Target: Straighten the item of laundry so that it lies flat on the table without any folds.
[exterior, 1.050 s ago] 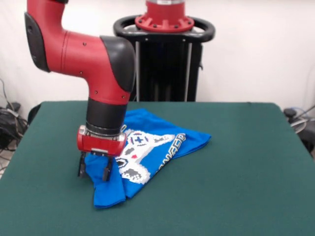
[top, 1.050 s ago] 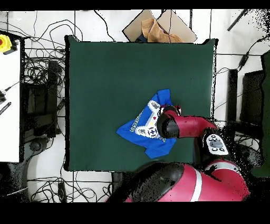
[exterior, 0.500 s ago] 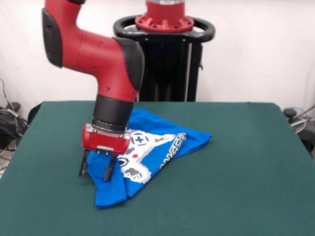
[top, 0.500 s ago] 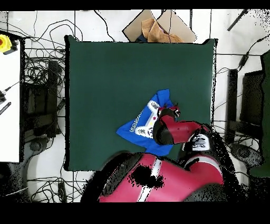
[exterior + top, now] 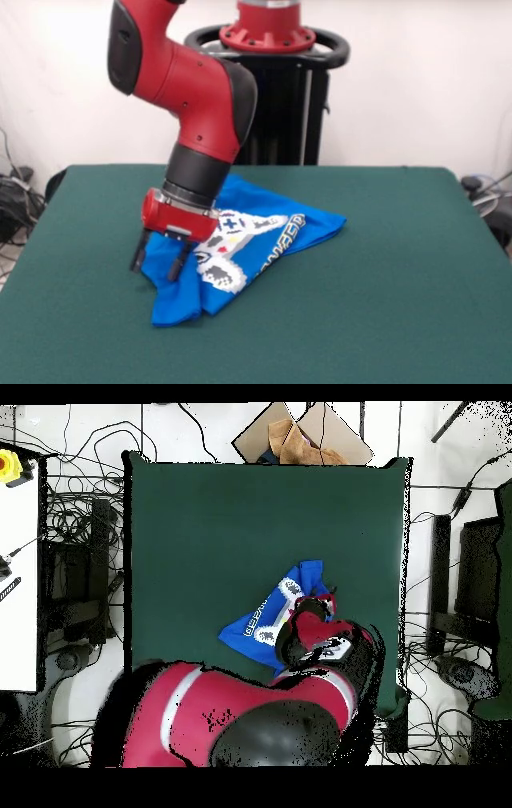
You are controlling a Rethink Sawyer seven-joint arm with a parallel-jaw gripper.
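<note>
Claw (image 5: 160, 260) of the red and black arm hangs at the left end of the blue T-shirt (image 5: 256, 240) in the front view, its two dark fingers (image 5: 138, 252) parted wide with no cloth visibly between them, so it reads as fully open and holding nothing. One finger stands at the shirt's left margin over the green, the other over the blue fabric, both close to the surface; whether the tips touch the cloth cannot be told. Moving rightward from the claw, the shirt lies bunched on the dark green tabletop (image 5: 400, 304), left of centre. Just under and below the claw a thick doubled-over flap runs down toward the near edge, ending in a blunt folded corner. Further right comes the white pixel controller print, skewed and partly creased, then a strip of white lettering bent along a fold. Beyond that the garment tapers to a point at its right end, so its long axis runs from the folded lump at lower left up to that tip at right. The rest of the tabletop to the right carries nothing. From overhead, the arm covers most of the claw, and the T-shirt (image 5: 262, 622) shows as a slanted blue shape near the robot's side of the tabletop (image 5: 200, 534). Judging by this layout, the fold that most needs opening sits directly beneath the claw, with the bulk of the shirt stretching away to the right in the front view
</note>
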